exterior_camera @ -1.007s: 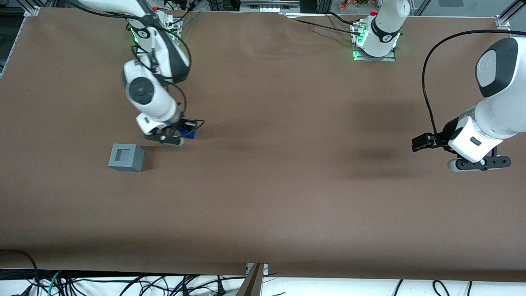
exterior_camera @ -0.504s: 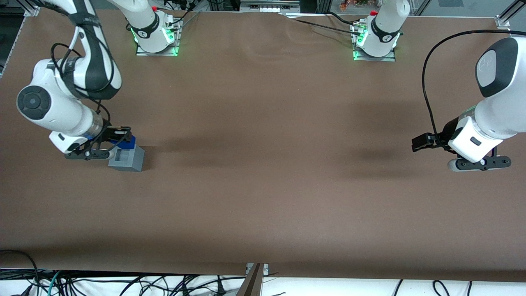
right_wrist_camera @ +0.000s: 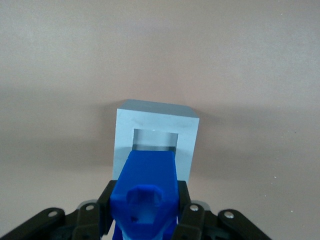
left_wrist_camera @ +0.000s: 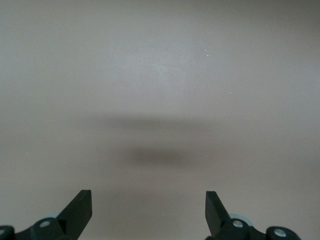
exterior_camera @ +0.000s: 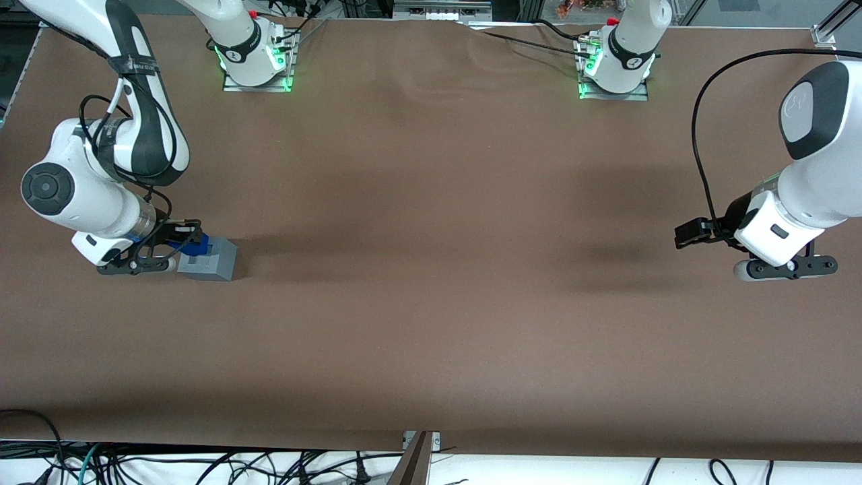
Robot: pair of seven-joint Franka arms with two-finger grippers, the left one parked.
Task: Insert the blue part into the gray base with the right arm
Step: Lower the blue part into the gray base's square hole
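The gray base (exterior_camera: 217, 260) stands on the brown table toward the working arm's end. The right arm (exterior_camera: 101, 188) reaches down beside it. Its gripper (exterior_camera: 182, 244) is shut on the blue part (exterior_camera: 195, 246), which is held over the base's top face. In the right wrist view the blue part (right_wrist_camera: 148, 192) sits between the black fingers (right_wrist_camera: 104, 205), its tip over the near edge of the square recess in the gray base (right_wrist_camera: 187, 130). Part of the recess still shows. I cannot tell whether the part touches the base.
The brown table cover (exterior_camera: 431, 303) spreads wide around the base. The two arm mounts (exterior_camera: 256, 64) with green lights stand at the table edge farthest from the front camera. Cables (exterior_camera: 202, 468) lie below the table's near edge.
The right arm swung sideways with the blue part to the gray base. Over the last half second the part has come lower onto the base's top.
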